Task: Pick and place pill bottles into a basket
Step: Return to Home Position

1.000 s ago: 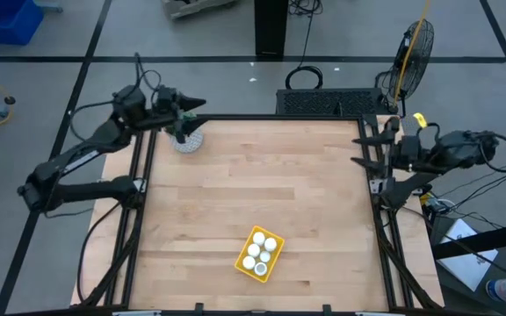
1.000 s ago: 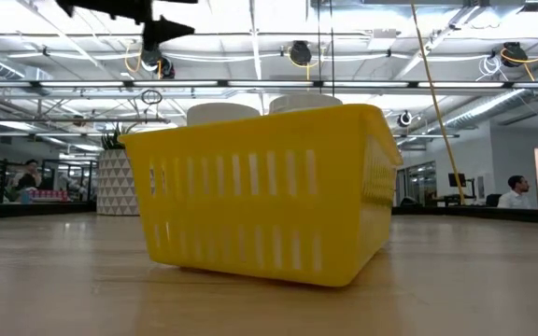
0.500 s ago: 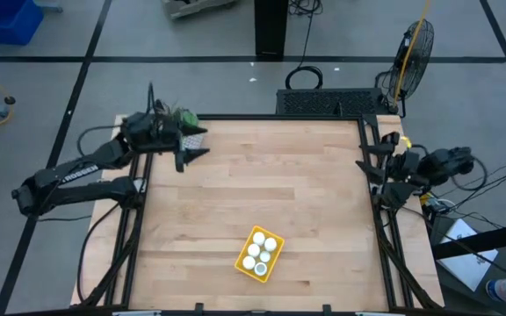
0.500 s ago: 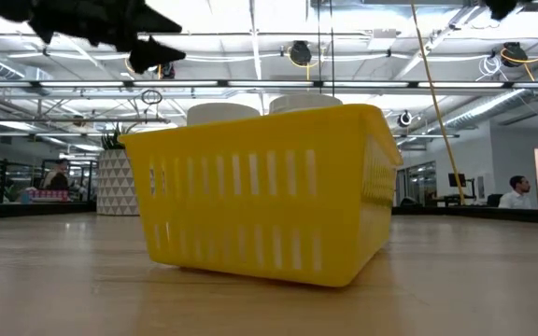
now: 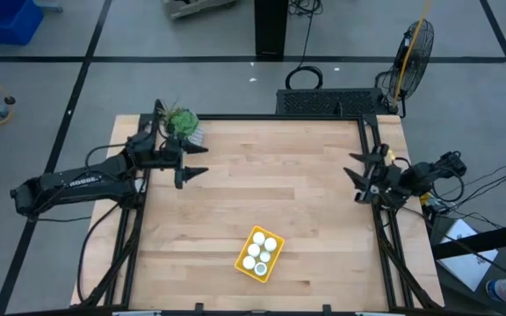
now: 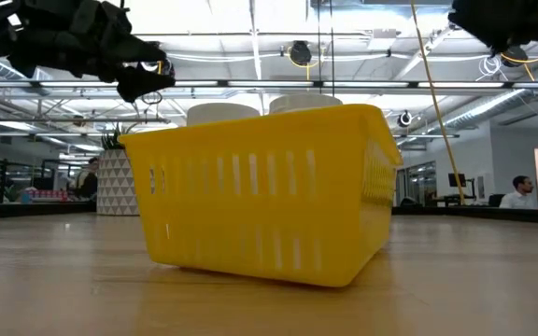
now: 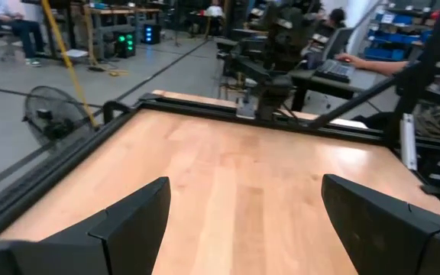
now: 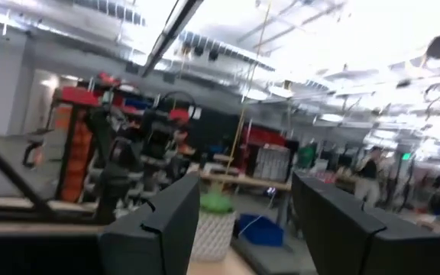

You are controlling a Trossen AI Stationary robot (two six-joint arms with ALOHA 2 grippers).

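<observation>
Bottles [image 5: 254, 250] sit in basket [image 6: 269, 215]. Left gripper [image 5: 198, 161] and right gripper [image 5: 353, 175], jaws apart and empty, hang over opposite table [image 5: 279, 175] edges. Advise homing smoothly, clear of basket.

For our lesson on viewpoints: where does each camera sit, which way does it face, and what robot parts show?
High: above, looking down; left claw, right claw, basket.
Low: table height, level; basket near, arms overhead.
Left wrist: faces across table; own open fingers.
Right wrist: faces plant pot; own open fingers.
Shared: high and low both show the basket.
</observation>
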